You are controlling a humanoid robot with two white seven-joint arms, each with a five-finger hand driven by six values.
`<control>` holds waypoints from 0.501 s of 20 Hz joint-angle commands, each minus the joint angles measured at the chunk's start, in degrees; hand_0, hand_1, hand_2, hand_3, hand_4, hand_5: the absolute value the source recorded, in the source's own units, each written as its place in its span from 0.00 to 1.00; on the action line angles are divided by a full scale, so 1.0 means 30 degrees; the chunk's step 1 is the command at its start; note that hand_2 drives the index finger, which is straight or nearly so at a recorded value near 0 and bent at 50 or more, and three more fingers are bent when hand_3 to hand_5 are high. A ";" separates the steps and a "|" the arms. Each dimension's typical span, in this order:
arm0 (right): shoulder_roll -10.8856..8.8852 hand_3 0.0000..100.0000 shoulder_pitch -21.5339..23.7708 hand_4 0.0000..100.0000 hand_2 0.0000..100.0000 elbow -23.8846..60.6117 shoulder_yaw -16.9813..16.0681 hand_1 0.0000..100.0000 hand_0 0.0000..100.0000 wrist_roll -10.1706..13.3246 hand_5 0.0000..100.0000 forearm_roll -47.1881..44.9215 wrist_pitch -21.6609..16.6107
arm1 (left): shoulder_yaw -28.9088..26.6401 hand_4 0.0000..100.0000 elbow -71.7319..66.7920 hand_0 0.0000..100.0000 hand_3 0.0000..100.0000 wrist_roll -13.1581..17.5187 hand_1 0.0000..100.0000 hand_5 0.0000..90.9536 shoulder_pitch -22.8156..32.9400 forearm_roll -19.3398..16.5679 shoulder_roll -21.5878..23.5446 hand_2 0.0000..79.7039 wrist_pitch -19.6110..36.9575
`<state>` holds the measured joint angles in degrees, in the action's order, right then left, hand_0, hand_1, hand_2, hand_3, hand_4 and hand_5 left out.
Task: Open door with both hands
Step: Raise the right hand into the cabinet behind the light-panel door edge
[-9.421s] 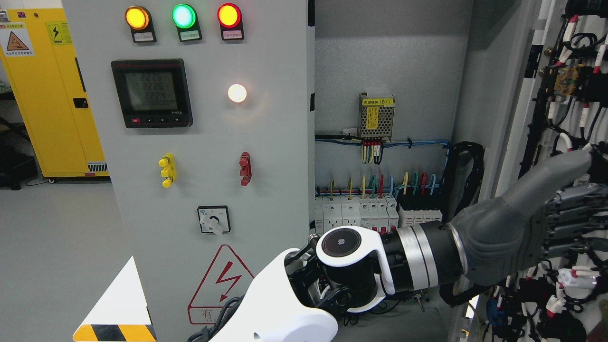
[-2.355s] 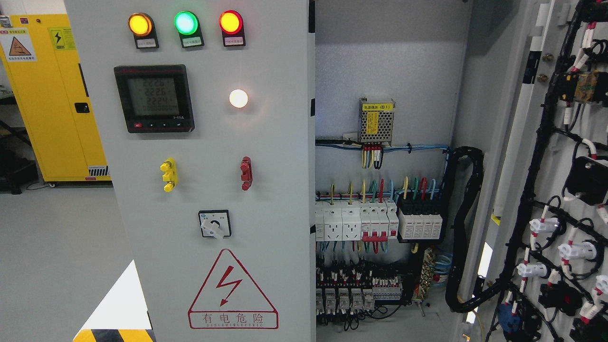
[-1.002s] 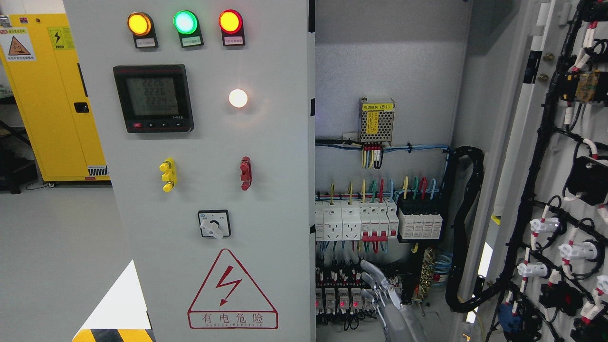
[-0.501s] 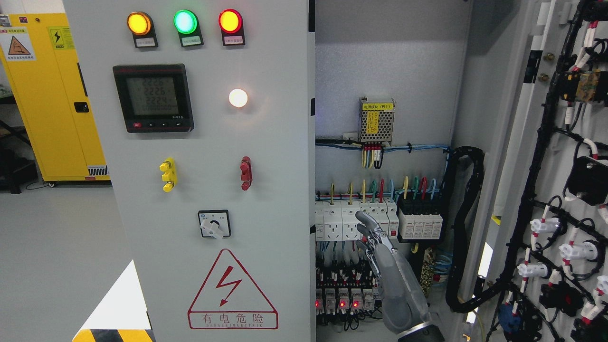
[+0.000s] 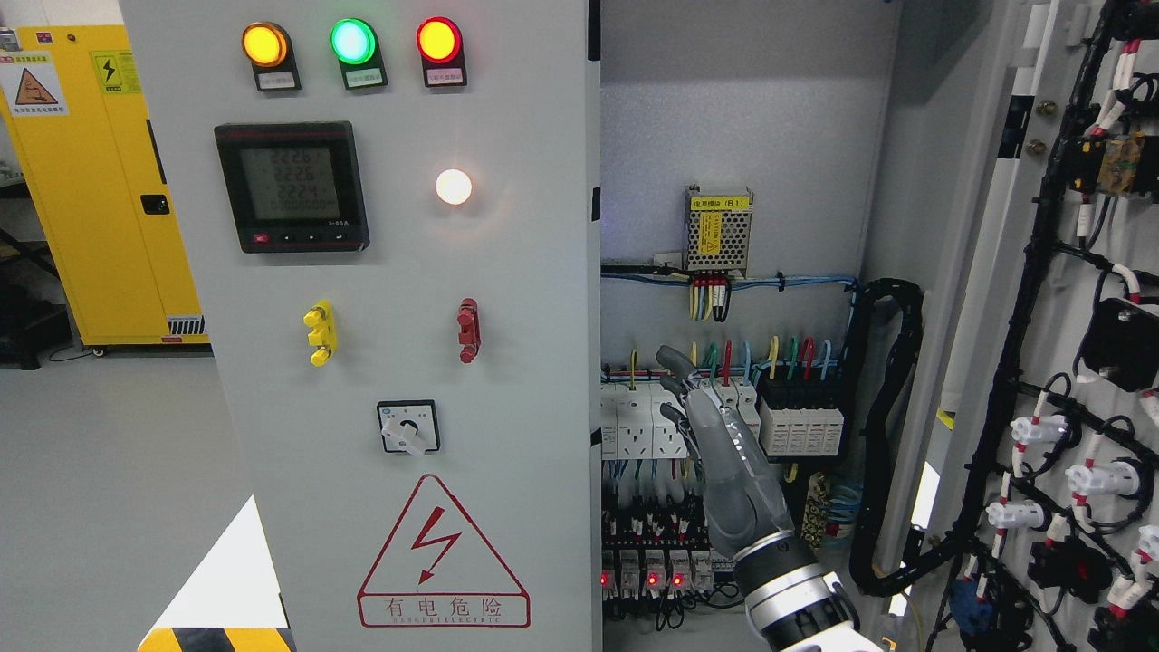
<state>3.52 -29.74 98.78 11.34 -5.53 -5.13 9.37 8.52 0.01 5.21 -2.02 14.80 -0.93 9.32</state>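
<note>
The right hand (image 5: 715,435) hides some breakers (image 5: 652,426), and the open door (image 5: 1068,362) runs off the right edge.

So the closed left door (image 5: 398,362) fills the left half, meter (image 5: 292,186) above the rotary switch (image 5: 408,426). Right of it the cabinet interior (image 5: 733,136) stands open, the right hand (image 5: 715,435) reaching up in front of the breaker row (image 5: 634,426). The swung-out right door (image 5: 1068,317) sits at far right.

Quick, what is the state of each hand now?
Left hand: not in view.
Right hand: open, fingers extended and holding nothing, raised in front of the white breakers inside the cabinet.
</note>
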 commanded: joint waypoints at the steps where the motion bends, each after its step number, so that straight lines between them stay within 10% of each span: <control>1: 0.0202 0.00 -0.1832 0.00 0.00 -0.2956 -0.0175 0.00 0.24 -0.0059 0.00 -0.0018 0.0041 | 0.0000 0.00 -0.0325 0.00 0.00 0.0051 0.00 0.00 0.0000 -0.0011 -0.0334 0.00 -0.0002; 10: 0.0173 0.00 -0.3210 0.00 0.00 -0.4423 -0.0029 0.00 0.24 -0.0936 0.00 -0.0077 0.0041 | 0.0000 0.00 -0.0354 0.00 0.00 0.0051 0.00 0.00 0.0000 -0.0011 -0.0334 0.00 -0.0002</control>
<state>3.86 -36.70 91.69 11.19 -6.92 -5.29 9.54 8.53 0.00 5.37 -2.02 14.77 -0.37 9.32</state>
